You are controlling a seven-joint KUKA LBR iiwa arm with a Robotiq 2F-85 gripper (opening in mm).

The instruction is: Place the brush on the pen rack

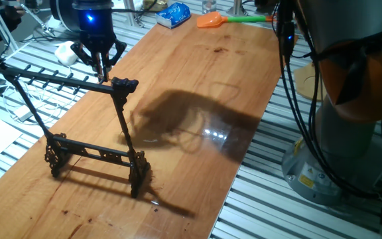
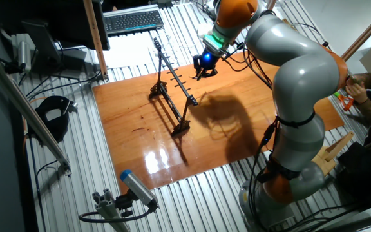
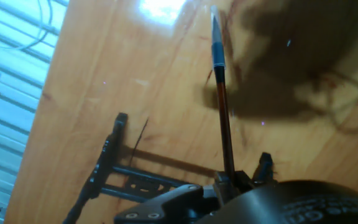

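The brush (image 3: 221, 106) shows best in the hand view, as a thin dark shaft with a blue-grey section toward its far end. It runs straight out from my gripper (image 3: 232, 182), which is shut on its near end. The pen rack (image 1: 58, 80) is a tall black frame with a pegged top bar and scrolled feet, standing on the wooden table (image 1: 197, 86). My gripper (image 1: 101, 65) hangs just above the right part of that top bar. From the other side, the gripper (image 2: 205, 68) sits beside the rack (image 2: 172, 87). The rack's lower bars (image 3: 114, 163) lie below the brush.
An orange scoop with a green handle (image 1: 212, 20) and a blue packet (image 1: 174, 14) lie at the table's far end. A white object (image 1: 65, 52) sits off the left edge. A keyboard (image 2: 133, 20) lies beyond the table. The arm's base (image 1: 350, 106) stands to the right.
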